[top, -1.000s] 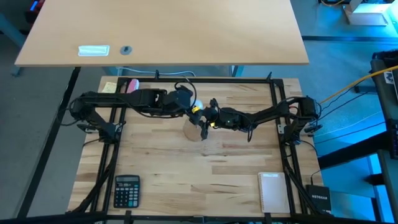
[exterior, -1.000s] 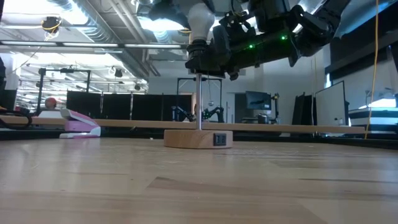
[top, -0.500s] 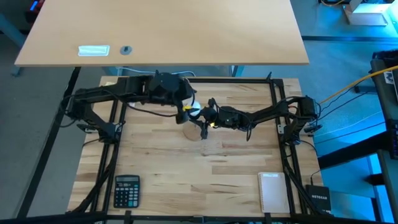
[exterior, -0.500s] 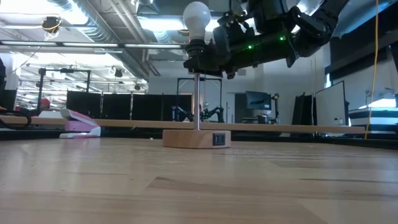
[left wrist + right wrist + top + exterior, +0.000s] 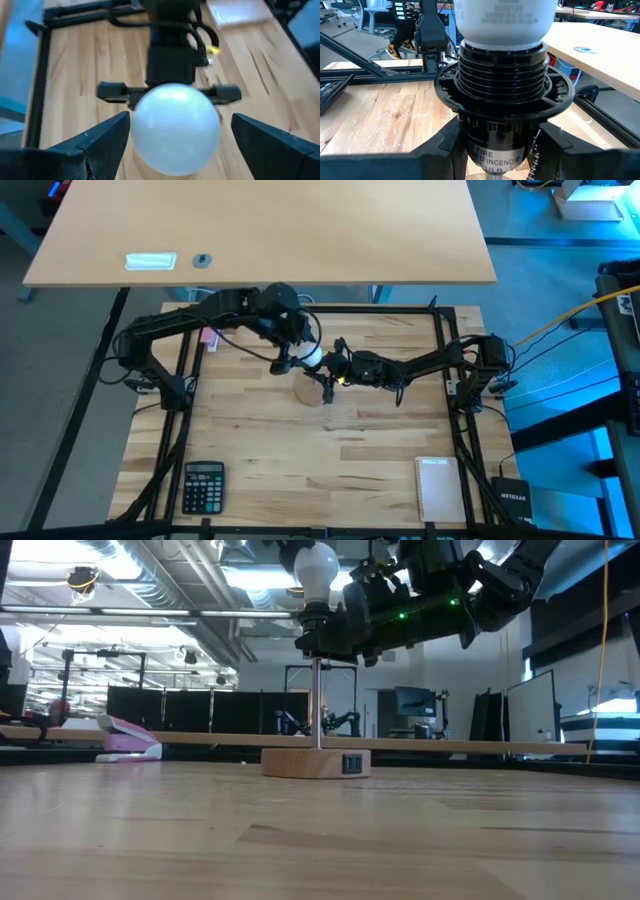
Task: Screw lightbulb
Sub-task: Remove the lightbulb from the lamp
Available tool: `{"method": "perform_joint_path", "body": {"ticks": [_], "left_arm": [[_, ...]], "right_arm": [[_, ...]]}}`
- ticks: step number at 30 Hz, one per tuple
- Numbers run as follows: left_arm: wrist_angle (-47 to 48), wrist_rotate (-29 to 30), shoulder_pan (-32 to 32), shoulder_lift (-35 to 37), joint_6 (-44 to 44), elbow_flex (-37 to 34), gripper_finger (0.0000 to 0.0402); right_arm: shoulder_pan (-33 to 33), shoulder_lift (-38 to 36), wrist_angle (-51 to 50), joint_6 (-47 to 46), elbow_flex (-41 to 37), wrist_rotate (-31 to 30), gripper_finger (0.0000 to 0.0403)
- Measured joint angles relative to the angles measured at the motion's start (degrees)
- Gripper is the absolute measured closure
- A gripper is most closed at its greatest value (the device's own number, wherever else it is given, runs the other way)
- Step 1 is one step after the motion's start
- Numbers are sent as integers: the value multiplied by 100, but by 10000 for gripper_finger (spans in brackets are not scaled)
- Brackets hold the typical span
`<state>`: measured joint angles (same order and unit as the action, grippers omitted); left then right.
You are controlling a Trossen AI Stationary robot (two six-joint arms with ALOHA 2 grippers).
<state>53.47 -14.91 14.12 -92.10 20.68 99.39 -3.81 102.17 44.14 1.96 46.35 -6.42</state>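
Two arms meet near the upper centre of the high view, above the wooden table (image 5: 300,470). The lightbulb (image 5: 316,570) stands upright in the black socket (image 5: 320,632), at the top centre of the low view, with its white glass above the socket rim. The socket sits on a thin metal pole (image 5: 317,705) that rises from a round wooden base (image 5: 315,762) in the middle of the low view.

The right gripper (image 5: 328,368) comes from the right side of the frame and its fingers (image 5: 445,145) are closed on the socket, one on each side of the black body just under the threaded collar. The left gripper (image 5: 175,137) hangs above the bulb; its two fingers (image 5: 95,145) are spread wide, one at each side of the white glass, and they do not touch it.

At the lower left of the high view lies a calculator (image 5: 204,485), and at the lower right a notepad (image 5: 437,488). A pink object (image 5: 130,740) rests at the far left of the low view.
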Motion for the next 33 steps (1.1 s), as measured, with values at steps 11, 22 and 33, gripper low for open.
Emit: {"method": "perform_joint_path", "body": {"ticks": [11,22,33], "left_arm": [[-258,27,-66,1,-296,-308,91],[-433,1206,-437,-5,-3082,-308,167],[-627,2384,-955,-133,-5817,-320,133]], "right_arm": [[4,0,34,32,11,-51,251],[4,0,28,-76,10,-223,251],[9,-7,7,-203,0,-352,251]]}}
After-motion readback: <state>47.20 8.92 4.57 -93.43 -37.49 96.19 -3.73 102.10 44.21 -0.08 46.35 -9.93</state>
